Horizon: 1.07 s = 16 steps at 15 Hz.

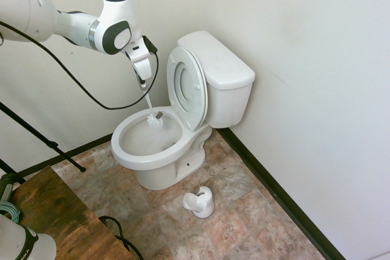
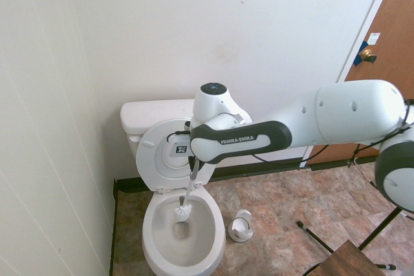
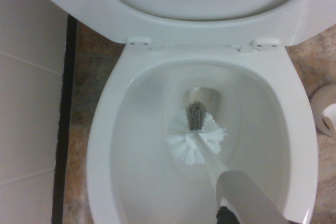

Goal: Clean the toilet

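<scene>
The white toilet (image 1: 159,164) (image 2: 150,237) (image 3: 100,145) stands against the wall, its seat and lid (image 1: 187,87) (image 2: 155,154) raised against the tank (image 1: 220,68). My gripper (image 1: 144,82) (image 2: 194,167) hangs above the back of the bowl, shut on the handle of a white toilet brush. The brush slants down into the bowl. Its bristle head (image 1: 155,119) (image 2: 182,211) (image 3: 195,137) sits inside the bowl near the back, above the drain opening.
A small white brush holder (image 1: 200,203) (image 2: 241,227) stands on the tiled floor beside the toilet. A wooden table corner (image 1: 55,217) (image 2: 346,262) lies nearby. Walls close in behind and beside the toilet; a brown door (image 2: 381,63) is off to one side.
</scene>
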{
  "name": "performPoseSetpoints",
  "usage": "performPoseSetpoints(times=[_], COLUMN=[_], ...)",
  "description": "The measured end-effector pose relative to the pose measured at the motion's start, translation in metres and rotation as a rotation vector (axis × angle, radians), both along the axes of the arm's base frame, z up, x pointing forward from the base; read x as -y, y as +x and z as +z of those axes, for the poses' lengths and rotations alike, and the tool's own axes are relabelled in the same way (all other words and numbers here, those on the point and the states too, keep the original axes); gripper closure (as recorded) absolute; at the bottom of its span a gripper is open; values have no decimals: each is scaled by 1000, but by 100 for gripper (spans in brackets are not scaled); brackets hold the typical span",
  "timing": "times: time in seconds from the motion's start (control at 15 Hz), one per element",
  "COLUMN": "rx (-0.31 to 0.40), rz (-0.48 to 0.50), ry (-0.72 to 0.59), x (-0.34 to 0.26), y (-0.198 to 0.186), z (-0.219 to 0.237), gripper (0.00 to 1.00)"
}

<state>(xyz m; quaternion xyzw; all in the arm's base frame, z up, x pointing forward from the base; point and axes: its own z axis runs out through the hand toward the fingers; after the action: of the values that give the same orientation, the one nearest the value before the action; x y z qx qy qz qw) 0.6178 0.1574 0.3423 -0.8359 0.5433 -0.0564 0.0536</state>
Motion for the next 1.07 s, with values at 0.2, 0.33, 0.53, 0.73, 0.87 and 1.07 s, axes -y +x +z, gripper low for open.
performPoseSetpoints(times=[0.2, 0.33, 0.53, 0.73, 0.87, 1.07], rx=[-4, -10, -27, -30, -20, -27], rz=[-42, -65, -91, -108, -117, -119], ry=[-20, -34, -50, -70, -77, -93], x=[-6, -8, -17, -29, -36, -49], y=[16, 24, 35, 46, 55, 62], z=[-36, -57, -90, -115, -121, -138], gripper=[100, 100, 100, 100, 100, 100])
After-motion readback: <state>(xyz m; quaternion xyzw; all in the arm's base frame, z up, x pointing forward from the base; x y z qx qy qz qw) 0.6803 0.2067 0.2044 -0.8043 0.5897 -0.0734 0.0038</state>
